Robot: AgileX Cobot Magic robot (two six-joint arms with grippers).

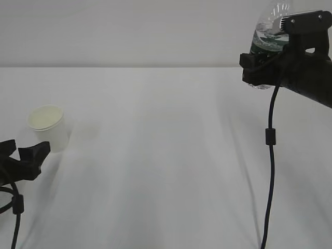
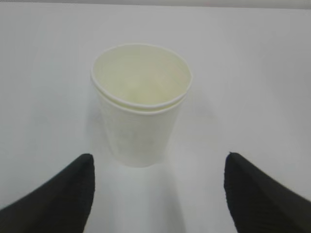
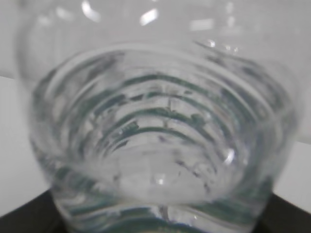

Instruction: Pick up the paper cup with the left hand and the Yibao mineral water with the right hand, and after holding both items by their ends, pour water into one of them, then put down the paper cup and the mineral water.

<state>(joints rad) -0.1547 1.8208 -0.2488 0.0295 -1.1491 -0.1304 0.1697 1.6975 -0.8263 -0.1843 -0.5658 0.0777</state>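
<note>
Two pincers, two jobs: right pincer [image 1: 264, 65], upper right of frame, clamps the clear ribbed green-labelled plastic bottle [image 1: 270, 36] aloft for pouring; left pincer [image 2: 158, 194], lower left, spread wide w/ fingers short of the small white paper cup [image 2: 141, 102] on the tabletop [image 1: 166, 155], lined up to grab.

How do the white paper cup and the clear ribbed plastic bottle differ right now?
The white paper cup stands on the table; the clear ribbed plastic bottle hangs in the air. The cup is free, ahead of the open left gripper; the bottle is clamped by the right gripper. The cup is opaque; the bottle is see-through.
</note>
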